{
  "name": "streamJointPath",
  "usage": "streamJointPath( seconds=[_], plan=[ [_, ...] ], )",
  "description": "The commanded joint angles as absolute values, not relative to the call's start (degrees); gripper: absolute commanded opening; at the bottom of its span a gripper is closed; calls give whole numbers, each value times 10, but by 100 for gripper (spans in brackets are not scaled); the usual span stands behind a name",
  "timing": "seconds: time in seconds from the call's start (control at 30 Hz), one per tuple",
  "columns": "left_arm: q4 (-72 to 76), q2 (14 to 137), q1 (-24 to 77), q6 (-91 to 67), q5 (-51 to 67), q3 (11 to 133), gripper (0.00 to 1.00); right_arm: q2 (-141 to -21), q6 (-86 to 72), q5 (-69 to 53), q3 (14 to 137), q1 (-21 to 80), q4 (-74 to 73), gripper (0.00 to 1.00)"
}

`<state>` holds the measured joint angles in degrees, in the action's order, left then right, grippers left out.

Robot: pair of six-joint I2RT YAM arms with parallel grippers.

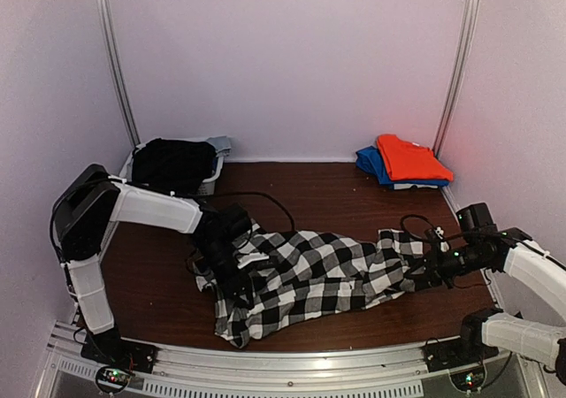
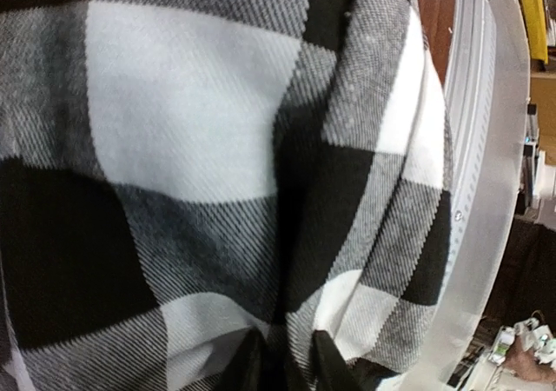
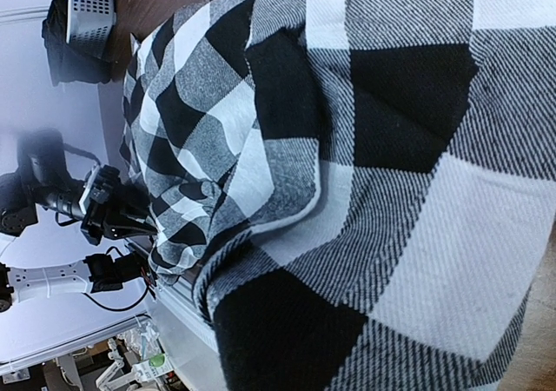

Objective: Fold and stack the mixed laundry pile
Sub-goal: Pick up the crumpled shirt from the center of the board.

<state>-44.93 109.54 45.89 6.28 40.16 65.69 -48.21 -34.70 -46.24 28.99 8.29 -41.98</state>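
The black-and-white checked shirt lies crumpled and drawn out lengthwise across the brown surface, its long axis running left to right and its lower left corner reaching nearly to the metal rail at the near edge. At the shirt's left end the left gripper sits down on the cloth. In the left wrist view its two dark fingers stand a little apart with a fold of the checked weave bunched between them, so the jaws are clamped on the shirt. At the shirt's right end the right gripper meets the sleeve-like tail of the cloth. Its jaws are together, but checked fabric covers the right wrist view and hides the fingers, so it cannot be told whether any cloth is pinched there. Behind the shirt's left end, against the back wall, a plain black garment is heaped in a small white slatted basket. Behind the shirt's right end, well apart from it in the far corner, a folded orange-red garment rests on top of a folded blue one. A black cable loops over the surface just behind the shirt's left half.
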Motion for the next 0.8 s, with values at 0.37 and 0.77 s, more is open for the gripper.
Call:
streamJointPath(
  seconds=[0.37, 0.77],
  plan=[
    [-521, 888, 389, -93, 56, 848, 0, -552, -279, -426, 562, 71, -454, 0],
    [-587, 859, 388, -65, -241, 1202, 0, -733, -174, -349, 1063, 39, -567, 0]
  ],
)
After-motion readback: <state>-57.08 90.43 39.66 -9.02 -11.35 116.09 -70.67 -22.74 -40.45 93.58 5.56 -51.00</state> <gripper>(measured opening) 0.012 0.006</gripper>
